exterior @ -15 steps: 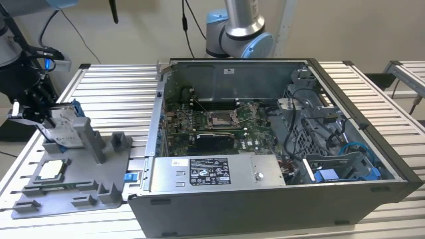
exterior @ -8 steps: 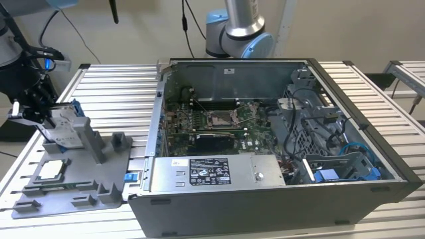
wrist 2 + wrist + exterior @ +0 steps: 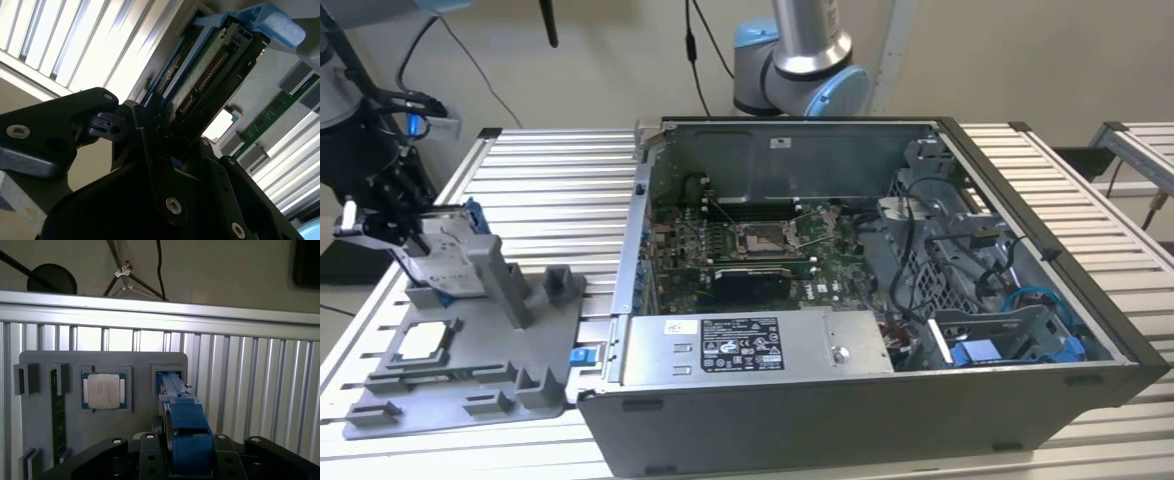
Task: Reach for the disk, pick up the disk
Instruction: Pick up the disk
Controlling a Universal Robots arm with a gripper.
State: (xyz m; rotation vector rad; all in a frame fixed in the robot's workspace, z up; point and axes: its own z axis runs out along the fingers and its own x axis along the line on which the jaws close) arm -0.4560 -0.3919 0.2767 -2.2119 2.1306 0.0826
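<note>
Between the black fingers (image 3: 149, 452) of the gripper (image 3: 187, 457) sits the disk (image 3: 186, 425), a drive framed by a bright blue bracket. The fingers are clamped on its two broad faces, and no gap shows on either side in the first wrist view. The second wrist view shows the same hold from underneath: the drive's circuit board and connector row run out of the grip toward the blue end of the bracket. The far end of the disk stands in a narrow slot of a grey fixture (image 3: 140, 360), so it looks gripped but not yet lifted, and the reach appears done with the pick-up at its start. Freeing it likely calls for a pull straight along the slot, so the bracket does not catch on the walls. Beside the slot, a square silver chip (image 3: 104, 391) lies in its own recess, and a green memory stick (image 3: 57, 412) lies further along the fixture. Under the fixture is a slatted metal table (image 3: 250, 380). Farther off, toward the exterior view's right, stands an open computer case (image 3: 854, 420).
</note>
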